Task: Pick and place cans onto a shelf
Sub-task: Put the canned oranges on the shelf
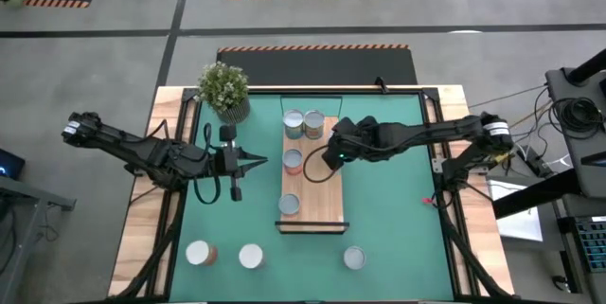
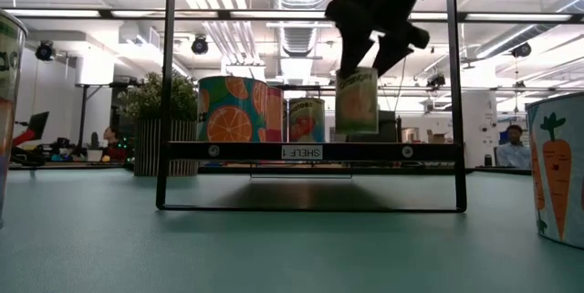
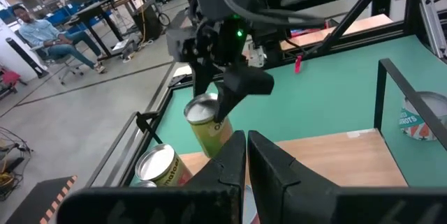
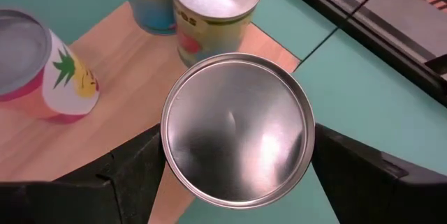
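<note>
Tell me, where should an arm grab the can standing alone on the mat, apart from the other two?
By its round side wall, coming straight down from above. The can stands upright, silver top up, with bare mat all round, so fingers can drop on either side. The right gripper holds its own can just so, above the shelf edge. The left gripper waits beside.

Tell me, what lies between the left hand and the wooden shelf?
Nothing but a bare strip of green mat separates the left hand from the shelf; the high view shows it.

Cans [image 1: 302, 125] crowd shelf [image 1: 327, 205] far end; near half holds one.
</note>
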You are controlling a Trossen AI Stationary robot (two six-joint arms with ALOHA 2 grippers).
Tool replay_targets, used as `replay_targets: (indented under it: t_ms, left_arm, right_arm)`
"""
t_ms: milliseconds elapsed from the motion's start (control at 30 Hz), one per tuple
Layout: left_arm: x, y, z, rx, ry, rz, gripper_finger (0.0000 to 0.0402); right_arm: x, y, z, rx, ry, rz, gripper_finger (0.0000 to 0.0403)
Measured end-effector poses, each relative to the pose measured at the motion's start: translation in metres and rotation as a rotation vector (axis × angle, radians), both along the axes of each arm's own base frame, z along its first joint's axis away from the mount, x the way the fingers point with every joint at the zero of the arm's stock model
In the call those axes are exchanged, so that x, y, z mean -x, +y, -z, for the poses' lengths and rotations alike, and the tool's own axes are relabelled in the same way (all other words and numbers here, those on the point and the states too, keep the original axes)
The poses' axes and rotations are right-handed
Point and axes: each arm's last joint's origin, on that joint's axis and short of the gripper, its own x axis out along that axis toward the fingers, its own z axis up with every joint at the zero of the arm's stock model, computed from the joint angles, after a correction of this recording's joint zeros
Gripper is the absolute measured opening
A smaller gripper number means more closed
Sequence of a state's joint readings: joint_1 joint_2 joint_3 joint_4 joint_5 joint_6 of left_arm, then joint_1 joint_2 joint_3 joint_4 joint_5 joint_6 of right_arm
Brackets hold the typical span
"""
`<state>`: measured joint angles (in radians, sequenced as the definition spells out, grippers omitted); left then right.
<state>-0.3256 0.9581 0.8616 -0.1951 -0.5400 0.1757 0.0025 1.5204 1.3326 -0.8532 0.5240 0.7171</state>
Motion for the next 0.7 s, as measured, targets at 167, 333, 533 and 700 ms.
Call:
replay_targets:
  t_ms: [167,333,533,700]
  left_arm:
    - [0.0,0.0,0.001,-0.002,0.006,0.0,0.0]
    - [0.0,0.0,0.001,-0.002,0.007,0.0,0.0]
    - [0.0,0.0,0.001,-0.002,0.007,0.0,0.0]
    - [0.0,0.0,0.001,-0.002,0.007,0.0,0.0]
  right_arm:
    - [-0.01,0.0,0.009,-0.004,0.011,0.021,0.0315]
    - [-0.013,-0.002,0.015,0.008,0.005,0.077,0.0315]
    - [-0.014,-0.003,0.014,0.029,-0.039,0.13,0.0315]
    - [-0.018,-0.003,0.015,0.026,-0.081,0.132,0.0315]
